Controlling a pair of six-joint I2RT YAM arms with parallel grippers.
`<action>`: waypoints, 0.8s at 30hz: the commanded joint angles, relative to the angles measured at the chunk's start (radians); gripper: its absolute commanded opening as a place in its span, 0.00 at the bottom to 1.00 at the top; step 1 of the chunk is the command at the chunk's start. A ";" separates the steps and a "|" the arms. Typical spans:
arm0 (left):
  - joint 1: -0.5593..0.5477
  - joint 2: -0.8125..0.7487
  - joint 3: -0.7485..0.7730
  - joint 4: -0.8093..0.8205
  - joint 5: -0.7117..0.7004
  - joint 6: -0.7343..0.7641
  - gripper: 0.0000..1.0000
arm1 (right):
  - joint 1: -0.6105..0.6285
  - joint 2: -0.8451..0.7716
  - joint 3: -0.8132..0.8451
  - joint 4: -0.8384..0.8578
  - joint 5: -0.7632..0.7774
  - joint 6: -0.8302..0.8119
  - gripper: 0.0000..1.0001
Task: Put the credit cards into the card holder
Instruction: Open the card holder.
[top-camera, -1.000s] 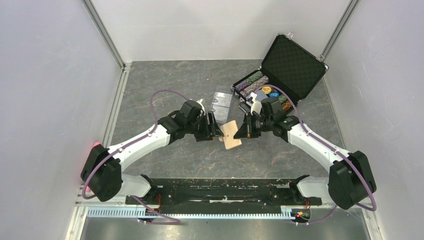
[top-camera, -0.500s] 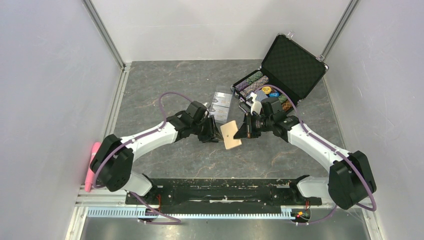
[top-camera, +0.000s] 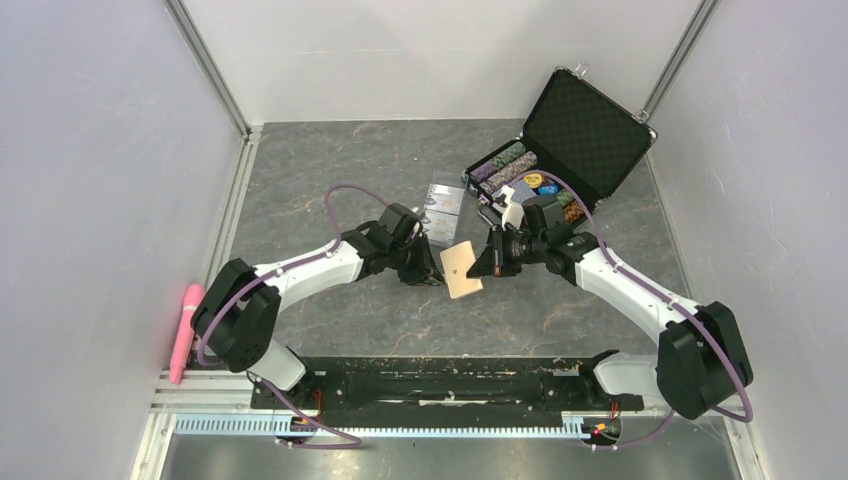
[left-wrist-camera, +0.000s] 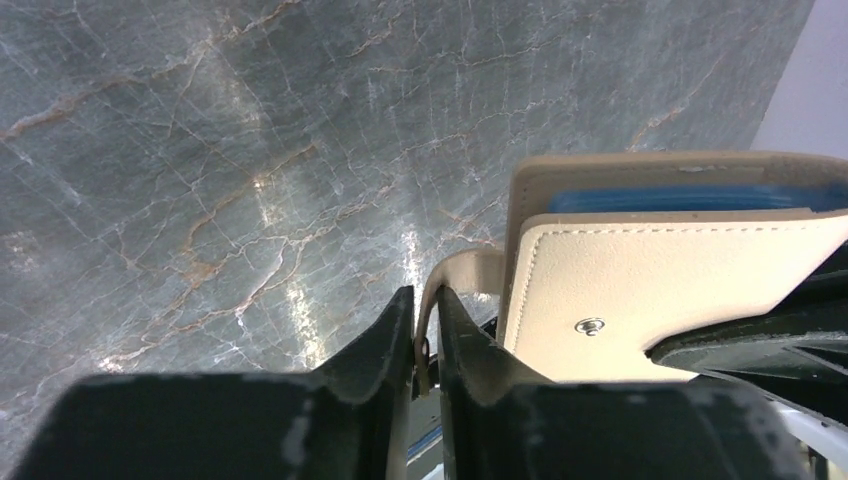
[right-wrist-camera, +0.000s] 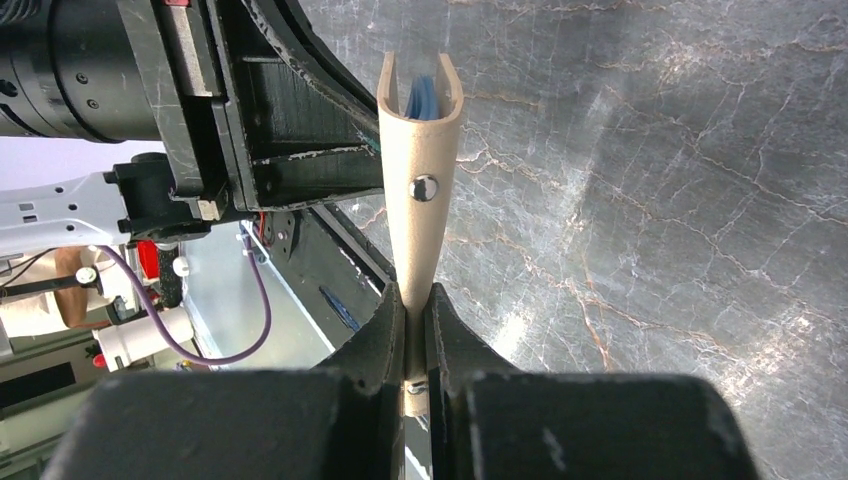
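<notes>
The tan card holder (top-camera: 461, 270) hangs above the table between both grippers. In the left wrist view the card holder (left-wrist-camera: 670, 270) shows its blue lining and a snap stud. Its thin closing strap (left-wrist-camera: 470, 272) runs between my left gripper (left-wrist-camera: 425, 320) fingers, which are shut on it. My right gripper (right-wrist-camera: 415, 310) is shut on the card holder (right-wrist-camera: 420, 200) at one edge, so its open blue-lined end points away from the camera. The credit cards (top-camera: 443, 205), pale and translucent, lie flat on the table behind the left gripper (top-camera: 432, 270).
An open black case (top-camera: 578, 128) with poker chips stands at the back right, close behind the right arm (top-camera: 620, 280). A pink stick (top-camera: 185, 330) lies along the left wall rail. The black base rail (top-camera: 430, 385) runs along the near edge.
My left gripper has closed from wide open onto the card holder's strap. The left arm's elbow swung forward and right, uncovering the pink stick. The right gripper has kept its hold and place.
</notes>
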 joint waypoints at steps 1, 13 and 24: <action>0.000 0.005 0.037 -0.004 -0.022 0.048 0.12 | -0.002 -0.035 -0.015 0.047 -0.020 0.009 0.00; 0.000 -0.212 0.379 -0.306 -0.024 0.508 0.02 | -0.053 -0.108 0.065 0.043 0.048 -0.063 0.90; 0.001 -0.189 0.727 -0.644 0.101 0.943 0.02 | -0.112 -0.136 0.253 0.049 -0.080 -0.248 0.98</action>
